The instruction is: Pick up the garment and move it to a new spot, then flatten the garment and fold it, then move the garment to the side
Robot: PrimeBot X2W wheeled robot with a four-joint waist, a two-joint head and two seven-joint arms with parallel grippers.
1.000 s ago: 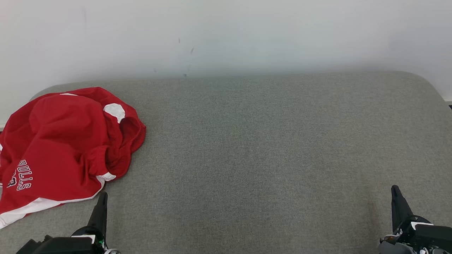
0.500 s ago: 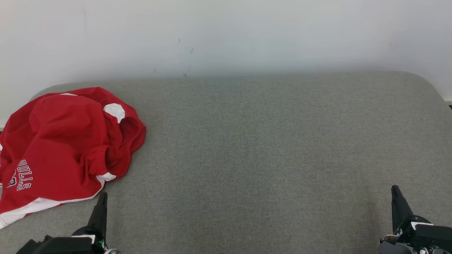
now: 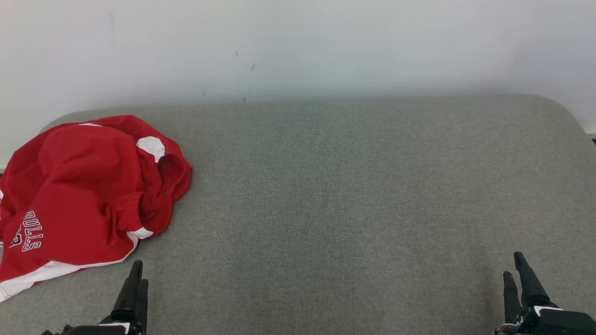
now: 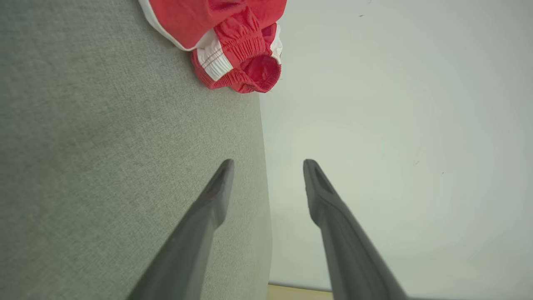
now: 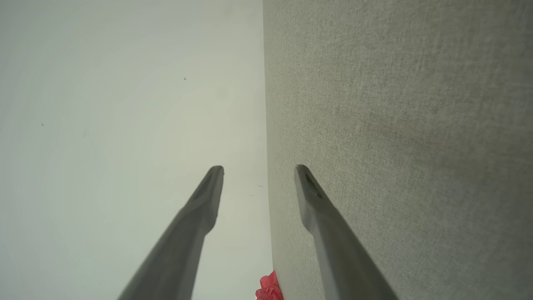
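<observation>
— What carries everything?
— A grey woven surface (image 3: 326, 209), with rounded far corners.
— And behind its far edge?
— A plain white wall (image 3: 419, 42), with a few small dark specks (image 3: 253, 67) above the edge's middle.

The grey desk (image 3: 349, 195) lies bare from centre to right; the red garment (image 3: 79, 195) heaps at its left edge, wall (image 3: 298, 46) behind.

Red garment (image 3: 79, 195), white trim, BULLS lettering, is lying crumpled in a loose heap at the left end of the grey desk (image 3: 349, 186), elastic waistband bunching along its right side.
</observation>
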